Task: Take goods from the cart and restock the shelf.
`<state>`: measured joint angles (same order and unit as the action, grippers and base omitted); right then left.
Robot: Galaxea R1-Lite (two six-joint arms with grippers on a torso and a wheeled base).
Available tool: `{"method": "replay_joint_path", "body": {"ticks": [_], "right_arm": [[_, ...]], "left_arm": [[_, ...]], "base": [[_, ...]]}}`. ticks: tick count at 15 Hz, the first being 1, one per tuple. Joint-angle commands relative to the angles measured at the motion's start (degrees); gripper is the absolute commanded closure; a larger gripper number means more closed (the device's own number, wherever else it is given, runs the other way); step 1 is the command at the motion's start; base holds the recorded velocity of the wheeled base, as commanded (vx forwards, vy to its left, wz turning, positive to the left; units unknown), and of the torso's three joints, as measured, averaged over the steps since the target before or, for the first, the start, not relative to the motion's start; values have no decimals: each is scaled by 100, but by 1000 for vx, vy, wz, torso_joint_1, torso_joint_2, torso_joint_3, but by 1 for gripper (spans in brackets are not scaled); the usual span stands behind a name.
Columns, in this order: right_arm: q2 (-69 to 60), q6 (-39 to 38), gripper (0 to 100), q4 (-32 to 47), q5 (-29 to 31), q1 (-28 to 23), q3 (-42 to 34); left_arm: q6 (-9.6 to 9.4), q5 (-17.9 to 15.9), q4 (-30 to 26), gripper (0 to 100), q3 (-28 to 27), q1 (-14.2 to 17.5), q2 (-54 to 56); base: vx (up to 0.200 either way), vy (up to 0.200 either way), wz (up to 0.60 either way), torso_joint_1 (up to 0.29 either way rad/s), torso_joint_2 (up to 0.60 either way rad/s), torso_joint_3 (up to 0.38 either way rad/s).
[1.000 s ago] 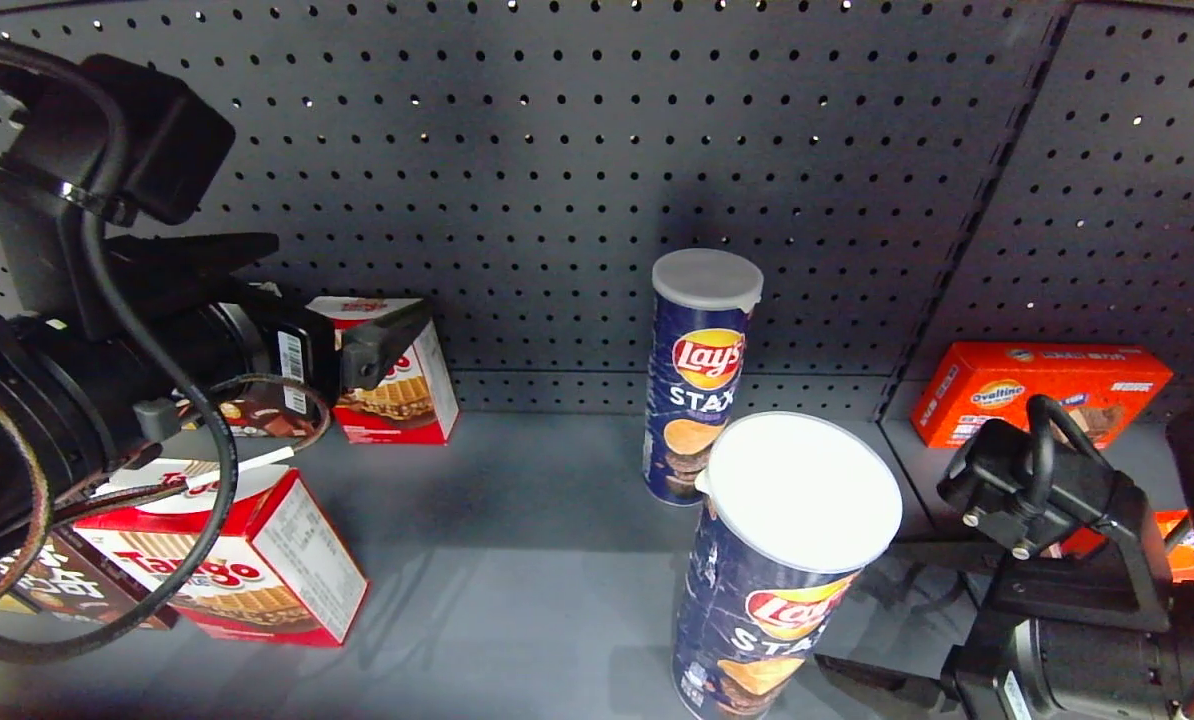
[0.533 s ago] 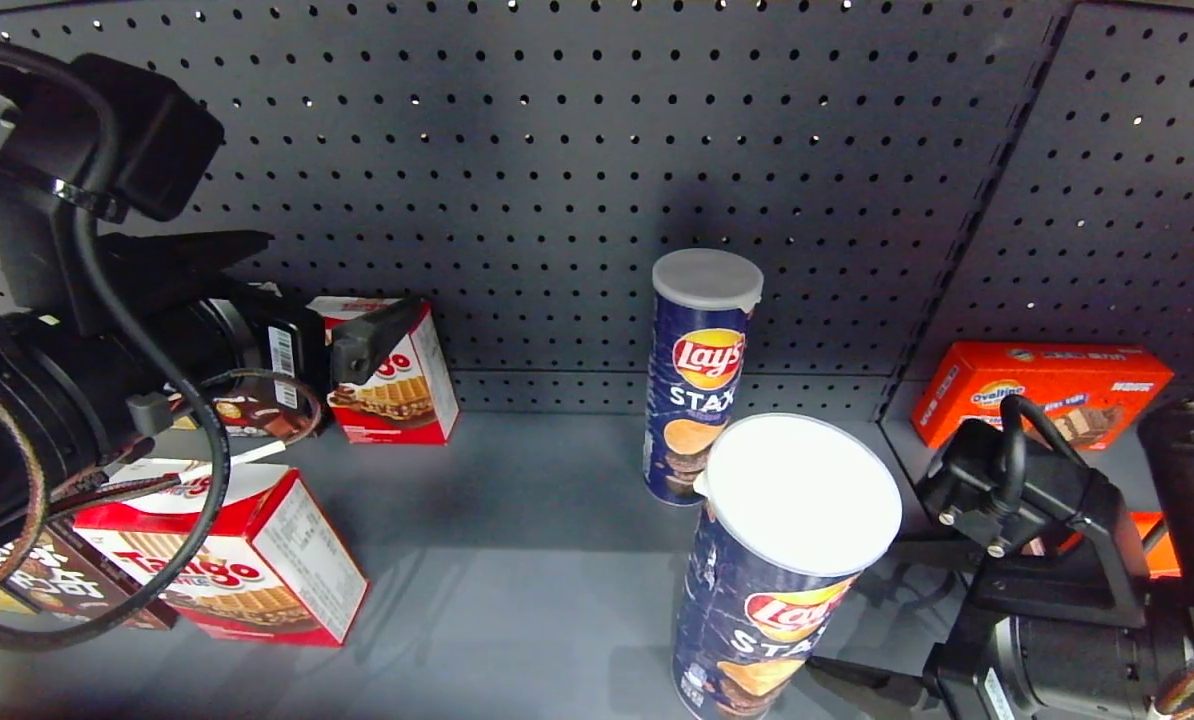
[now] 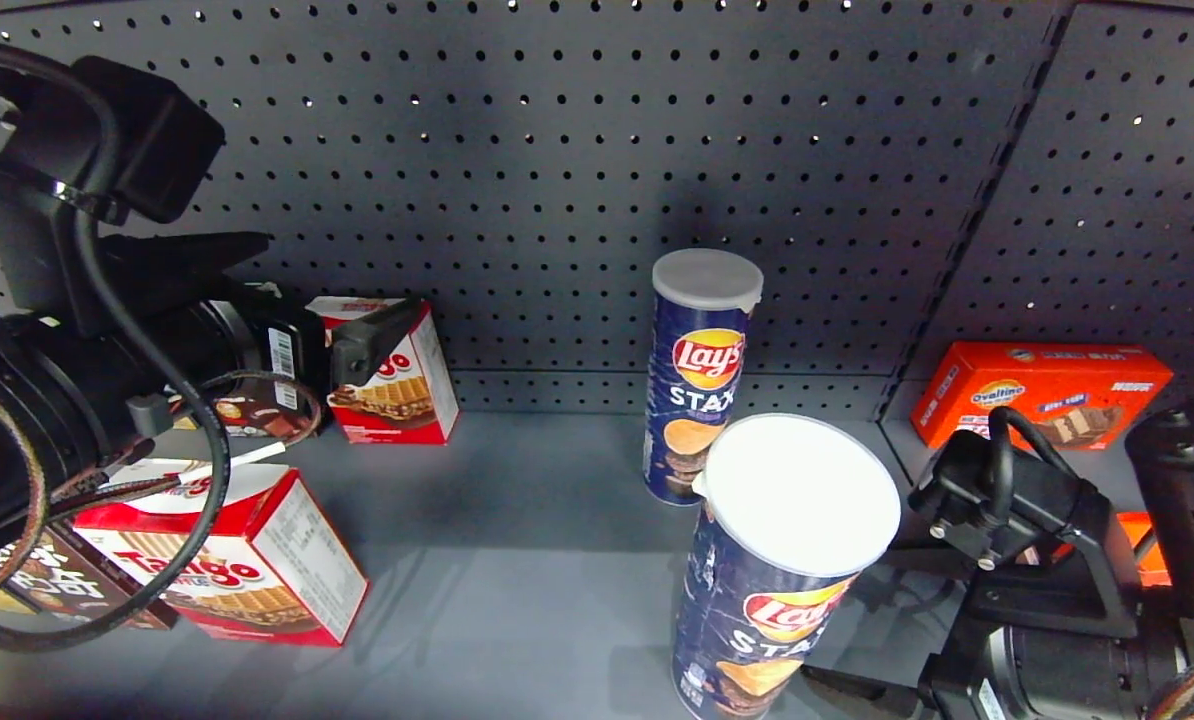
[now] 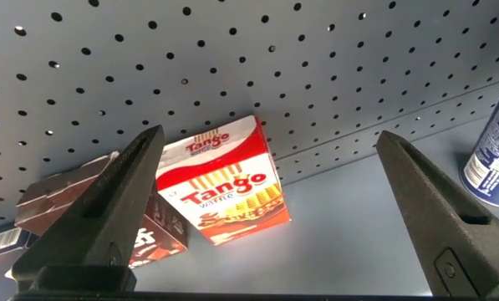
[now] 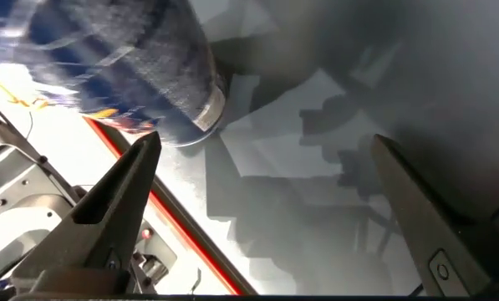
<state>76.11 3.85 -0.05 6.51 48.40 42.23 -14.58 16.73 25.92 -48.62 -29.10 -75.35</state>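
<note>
Head view, wrist views: shelf (image 3: 517, 560) restocking

My left claw (image 4: 270, 138) and right claw (image 5: 266, 140) both gape wide, holding nothing. The nearer chip can (image 3: 782, 580) stands upright on the shelf, lower right of centre in head view.

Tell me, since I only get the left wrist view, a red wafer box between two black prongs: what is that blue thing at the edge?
Observer: A tall blue chip can, standing upright with its lid on.
Operator: Just the one?
Observer: No, a second can stands in front of it, nearer the front edge of the shelf.
Operator: Is the other arm holding that one?
Observer: No. The right gripper is open beside it and grips nothing.
</note>
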Motion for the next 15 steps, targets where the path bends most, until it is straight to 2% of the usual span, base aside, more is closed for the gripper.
{"method": "replay_joint_path", "body": {"ticks": [1,15], "right_arm": [[-17,1,0,-4,-1,-14,14],[71,45,0,-4,-1,82,-4]], "left_arm": [[-1,-3,1,0,1,1,3],[-1,-3,1,0,1,27,3]], "base": [[0,0,0,0,0,0],[0,0,0,0,0,0]]}}
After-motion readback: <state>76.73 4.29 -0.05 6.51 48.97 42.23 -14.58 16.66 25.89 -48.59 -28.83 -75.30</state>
